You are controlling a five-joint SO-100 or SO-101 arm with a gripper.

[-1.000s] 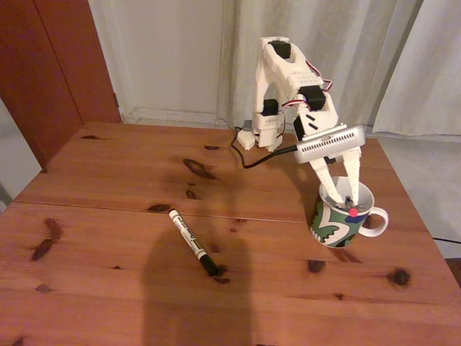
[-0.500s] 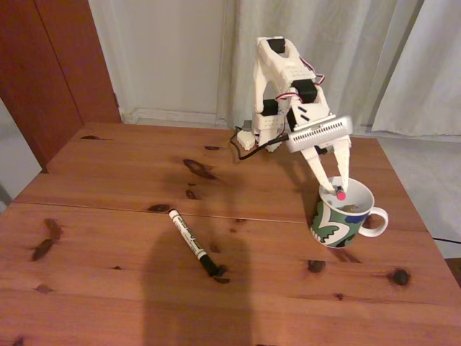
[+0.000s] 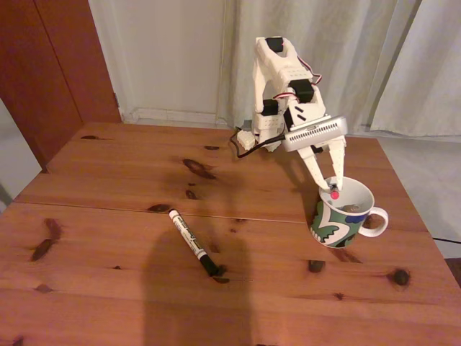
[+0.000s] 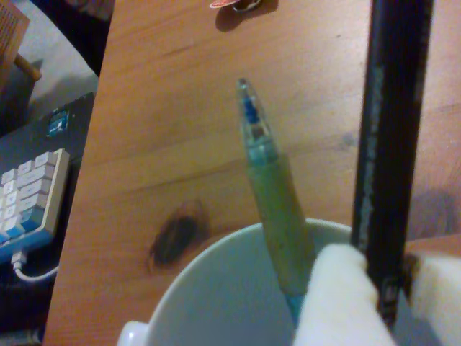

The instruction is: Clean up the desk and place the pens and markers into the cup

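The reddish-brown tabletop (image 3: pixel 108 288) of knotted planks spans the fixed view, with pale curtains (image 3: pixel 338 50) behind it. At its far edge stands the white arm (image 3: pixel 277 86), bent forward and down so that the claw (image 3: pixel 333 189) hangs just above the rim of the cup (image 3: pixel 338 220), which sits on the right side of the tabletop with its handle pointing right. The claw's fingers are pressed onto the thin black pen (image 4: pixel 389 144), whose red end (image 3: pixel 335 194) shows at the fingertips in the fixed view, right over the cup's near-left rim. In the wrist view the two white padded fingertips (image 4: pixel 338 295) pinch the black pen at the bottom right, and the teal-green pen (image 4: pixel 277 209) stands tilted inside the cup (image 4: pixel 216 288), just beside the left fingertip. A keyboard (image 4: pixel 29 194) lies past the tabletop's left edge there. The white marker (image 3: pixel 193 243) with a black cap lies flat near the middle of the tabletop, well apart from the claw and the cup.
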